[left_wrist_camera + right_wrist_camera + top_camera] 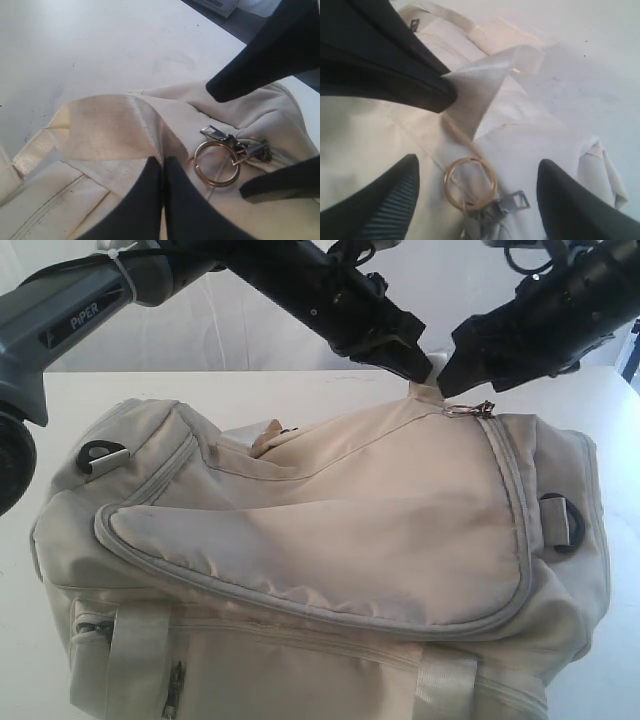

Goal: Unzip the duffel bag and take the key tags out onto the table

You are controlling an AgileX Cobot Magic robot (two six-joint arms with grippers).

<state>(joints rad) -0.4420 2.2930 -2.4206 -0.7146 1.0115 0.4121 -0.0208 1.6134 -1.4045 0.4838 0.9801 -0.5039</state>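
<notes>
Left gripper (163, 162) pinched shut on tab (105, 125) of duffel bag (330, 540) | right gripper (477, 165) spread wide over zipper ring (446, 182)

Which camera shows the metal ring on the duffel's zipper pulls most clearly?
The left wrist view: the metal ring lies whole and sharp on the duffel bag, with the zipper pulls beside it. The right wrist view shows it softer, the pulls cropped. The exterior view gives only a glint.

Both arms reach in from the left and right sides, the left gripper (425, 368) pinched shut, the right gripper (455, 375) spread wide just beside it.
</notes>
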